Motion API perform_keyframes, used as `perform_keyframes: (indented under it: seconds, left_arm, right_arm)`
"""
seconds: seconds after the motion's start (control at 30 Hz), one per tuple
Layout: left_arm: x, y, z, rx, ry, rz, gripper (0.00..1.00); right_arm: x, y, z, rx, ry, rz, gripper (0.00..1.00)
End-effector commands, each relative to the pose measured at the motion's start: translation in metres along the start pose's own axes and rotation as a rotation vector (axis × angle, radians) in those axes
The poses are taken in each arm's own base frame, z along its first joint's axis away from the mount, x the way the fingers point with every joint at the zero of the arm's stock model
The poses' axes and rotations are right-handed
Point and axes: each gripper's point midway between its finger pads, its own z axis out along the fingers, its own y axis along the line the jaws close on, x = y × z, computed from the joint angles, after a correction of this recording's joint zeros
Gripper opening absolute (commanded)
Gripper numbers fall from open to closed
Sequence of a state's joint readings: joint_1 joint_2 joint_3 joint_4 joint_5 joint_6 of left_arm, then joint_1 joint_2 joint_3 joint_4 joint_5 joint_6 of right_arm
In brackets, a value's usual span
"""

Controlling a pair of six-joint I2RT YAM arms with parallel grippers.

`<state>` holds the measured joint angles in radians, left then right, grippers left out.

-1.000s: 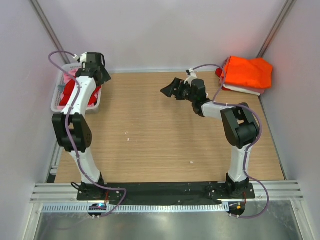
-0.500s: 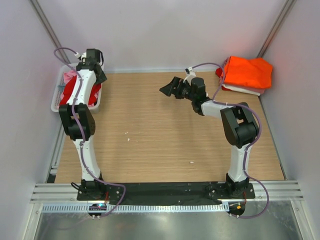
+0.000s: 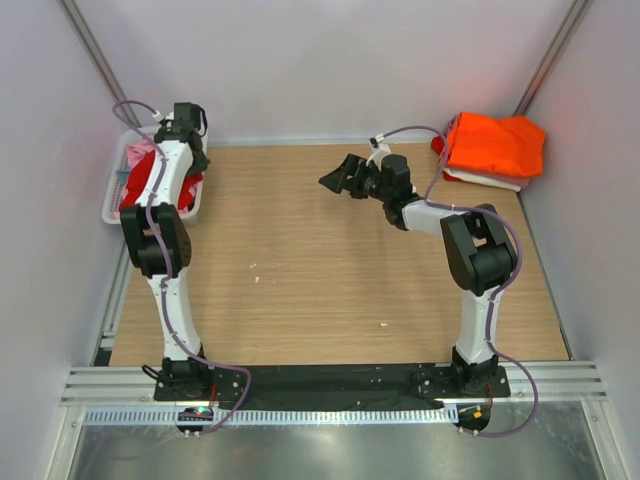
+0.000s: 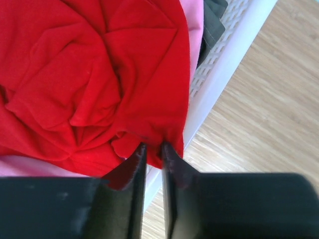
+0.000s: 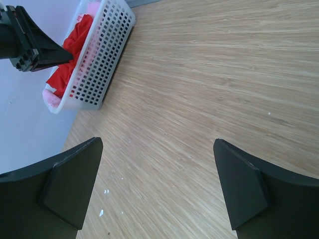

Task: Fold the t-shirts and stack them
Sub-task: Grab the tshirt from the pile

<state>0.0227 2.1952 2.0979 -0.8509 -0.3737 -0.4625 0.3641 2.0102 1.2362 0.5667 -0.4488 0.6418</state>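
The left gripper has its two black, flat-sided fingers drawn almost together, pinching a small fold at the hem of a crumpled, bright red t-shirt made of soft matte cloth. The cloth lies bunched in deep, rosette-like creases. A tag of it hangs down between the fingertips, right at the near rim of the container.

That container is a white plastic basket with perforated, grid-patterned walls, standing at the far left edge of a pale wood-grain table. The red t-shirt lies on top and fills most of the basket. Smooth pale pink cloth shows beneath it along the rim. A scrap of dark cloth is tucked against the inner wall.

The right gripper hangs above bare table at mid-width, towards the far side. Its broad black wedge-shaped fingers are spread wide with nothing between them, and its camera looks across at the basket. A few small white specks lie on the wood below it.

In the far right corner, well apart from both arms, a folded orange t-shirt lies flat on top of a folded white t-shirt. Only the near edge of the white one shows.
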Motion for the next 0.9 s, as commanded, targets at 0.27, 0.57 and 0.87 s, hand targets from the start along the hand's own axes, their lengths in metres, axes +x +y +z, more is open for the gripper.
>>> perform_keyframes:
  seconds: [0.27, 0.57, 0.87]
  left_arm:
    - [-0.034, -0.007, -0.037, 0.089, -0.084, -0.035, 0.0]
    - [-0.118, -0.049, -0.262, 0.352, -0.472, -0.056, 0.0]
    - [-0.065, -0.107, -0.398, 0.537, -0.628, 0.158, 0.07]
  right_arm:
    - [-0.019, 0.011, 0.004, -0.047, -0.032, -0.006, 1.0]
    - [-0.034, -0.009, -0.011, 0.063, -0.114, 0.01, 1.0]
    - [-0.061, -0.058, -0.056, 0.276, -0.266, 0.106, 1.0]
